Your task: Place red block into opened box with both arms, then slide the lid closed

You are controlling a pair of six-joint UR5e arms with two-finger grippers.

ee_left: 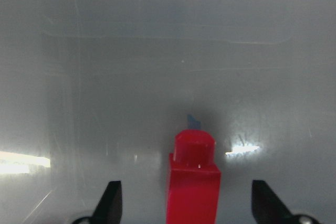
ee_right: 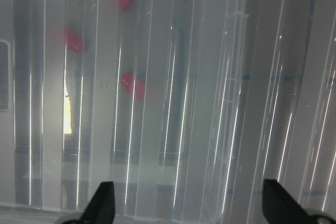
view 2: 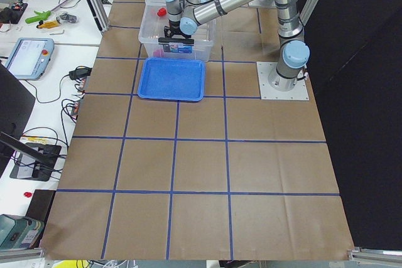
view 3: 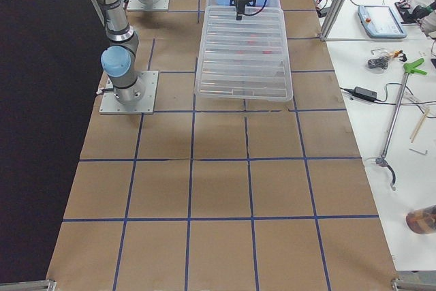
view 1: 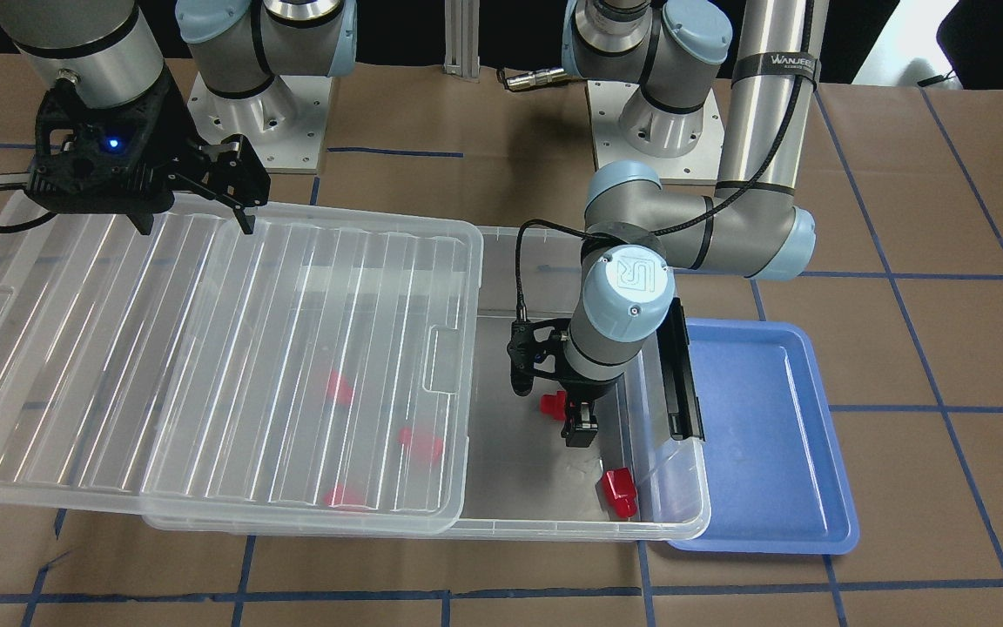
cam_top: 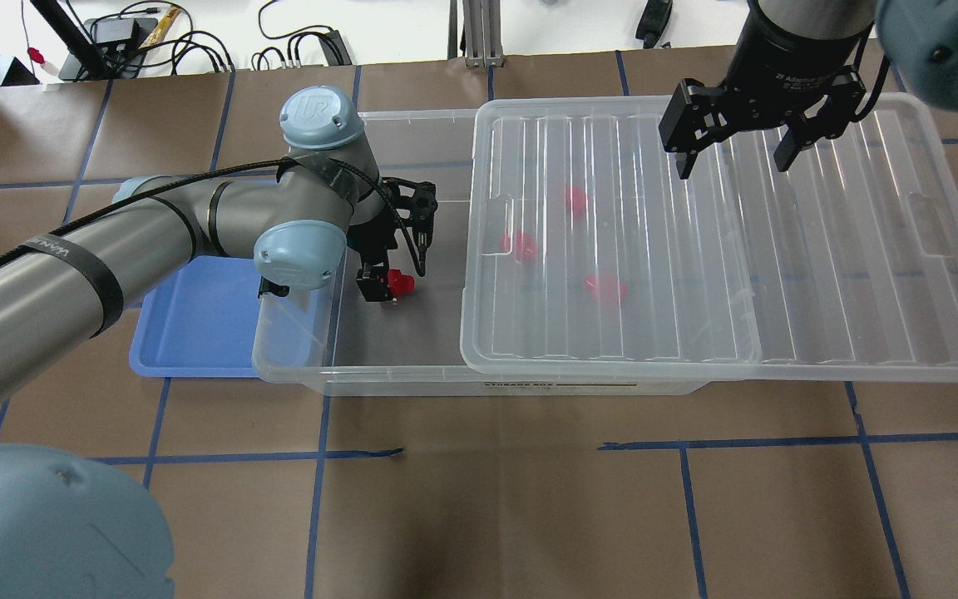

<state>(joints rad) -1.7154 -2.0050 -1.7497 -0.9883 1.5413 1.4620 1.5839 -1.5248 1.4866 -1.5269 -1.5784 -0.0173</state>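
Three blurred red blocks (ee_right: 132, 86) lie beneath the ribbed lid (ee_right: 210, 103).

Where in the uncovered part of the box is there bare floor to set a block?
Bare box floor runs between the lid and the left end effector. Crowded: one red block in the corner by the latch bar, three under the lid. The blue tray is bare.

The clear box (view 1: 554, 525) lies half open, its ribbed lid (view 1: 205, 348) slid aside past one end. One red block (view 1: 554, 403) and a second block (view 1: 619, 492) are in the uncovered part; three more show blurred under the lid.
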